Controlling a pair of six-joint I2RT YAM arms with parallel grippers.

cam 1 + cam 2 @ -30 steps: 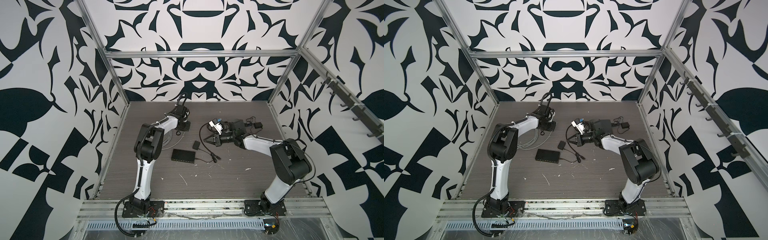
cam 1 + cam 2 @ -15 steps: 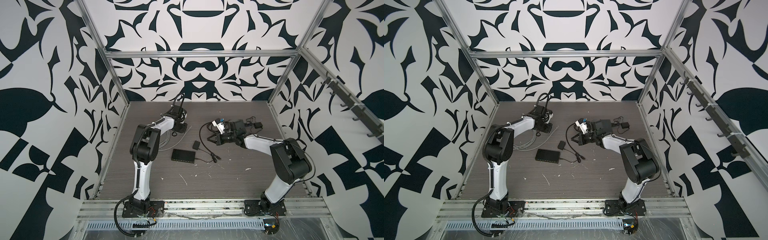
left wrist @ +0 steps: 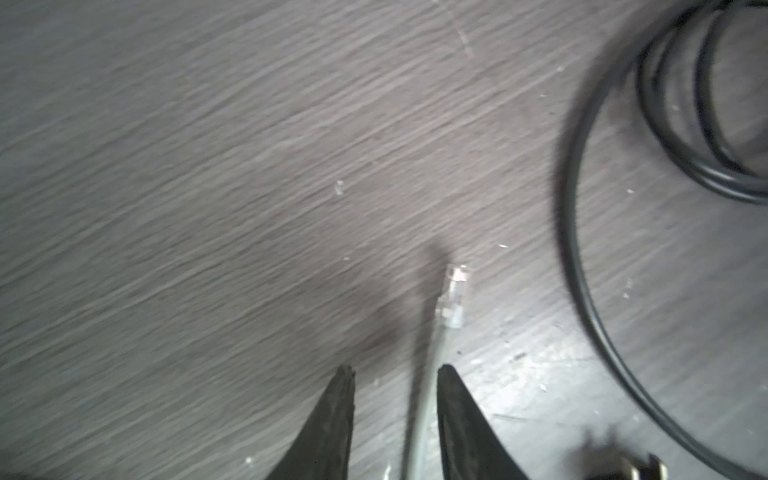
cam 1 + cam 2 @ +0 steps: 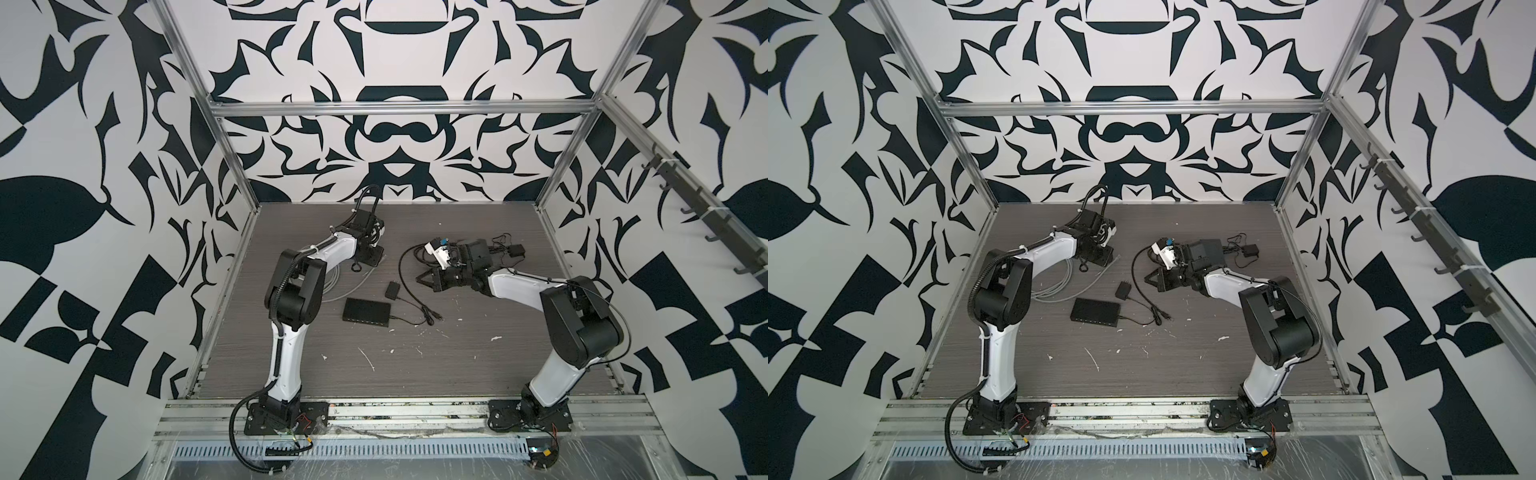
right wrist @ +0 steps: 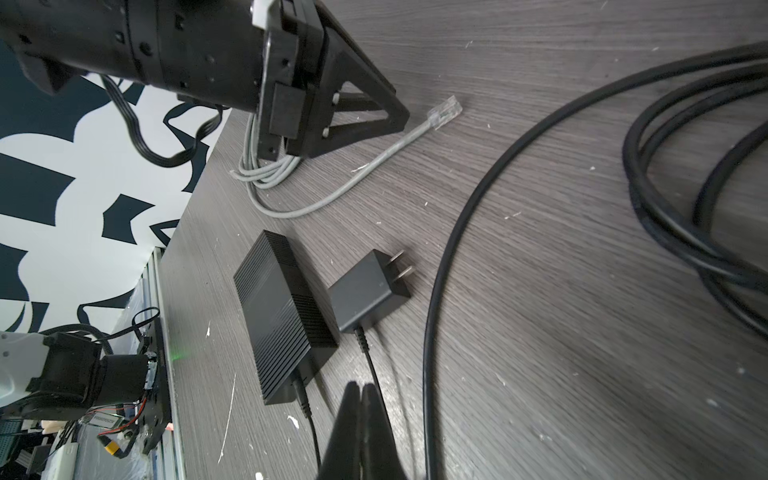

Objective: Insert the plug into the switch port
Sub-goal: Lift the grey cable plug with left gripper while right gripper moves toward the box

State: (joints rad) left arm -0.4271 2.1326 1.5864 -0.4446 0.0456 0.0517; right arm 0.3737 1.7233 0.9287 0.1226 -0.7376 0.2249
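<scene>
The clear plug (image 3: 454, 297) ends a grey cable (image 3: 424, 399) and lies flat on the dark wooden table. My left gripper (image 3: 395, 370) is open just behind it. The cable runs loose between the fingers, close to one of them, and neither finger grips it. In the right wrist view the same plug (image 5: 445, 111) lies just past the left gripper (image 5: 401, 106). The switch (image 4: 366, 312) is a flat black box at mid-table, and its ports face the external cameras. My right gripper (image 5: 360, 386) is shut on nothing, hovering near the switch's power lead.
A black power adapter (image 5: 370, 286) with bare prongs lies beside the switch (image 5: 282, 316). The grey cable's coil (image 5: 266, 174) sits under the left wrist. A thick black cable (image 5: 457, 232) loops across the table. Another small adapter (image 4: 517, 250) lies at the back right.
My left gripper has gone from shut to open, and its arm has shifted slightly. The right arm has barely moved.
</scene>
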